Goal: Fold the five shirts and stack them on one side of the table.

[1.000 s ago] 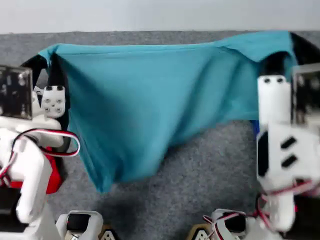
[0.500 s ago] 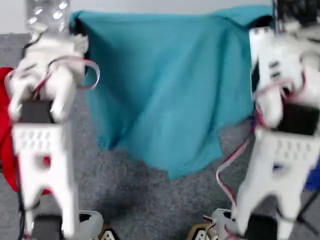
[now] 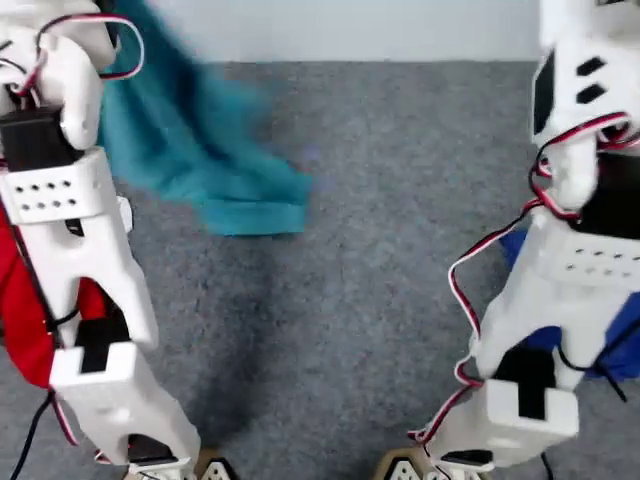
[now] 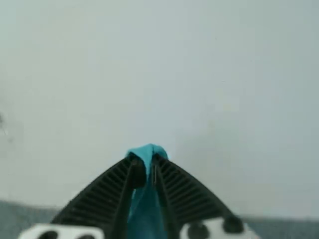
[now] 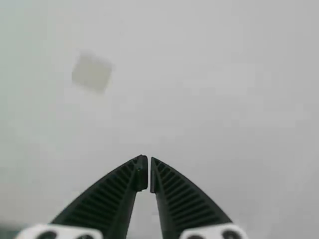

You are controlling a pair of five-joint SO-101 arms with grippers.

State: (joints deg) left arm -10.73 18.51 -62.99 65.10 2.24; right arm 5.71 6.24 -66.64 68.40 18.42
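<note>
A teal shirt [image 3: 195, 150] hangs from high at the left of the table, its lower end bunched on the grey surface. My left gripper [image 4: 145, 167] is shut on a fold of the teal shirt [image 4: 144, 199] and points at a pale wall. The left arm [image 3: 70, 200] stands tall at the left in the high view. My right gripper [image 5: 148, 174] is shut with nothing between its fingers, facing the same pale wall. The right arm [image 3: 570, 250] rises at the right. A red shirt [image 3: 25, 320] lies behind the left arm, a blue shirt [image 3: 615, 340] behind the right arm.
The grey table [image 3: 390, 250] lies bare between the two arms. A white wall [image 3: 360, 30] runs along the far edge. A pale square patch [image 5: 91, 72] sits on the wall in the right wrist view.
The teal shirt, stretched between both grippers before, now hangs from the left gripper alone and has swung to the left. Both arms have moved; the right gripper no longer holds cloth.
</note>
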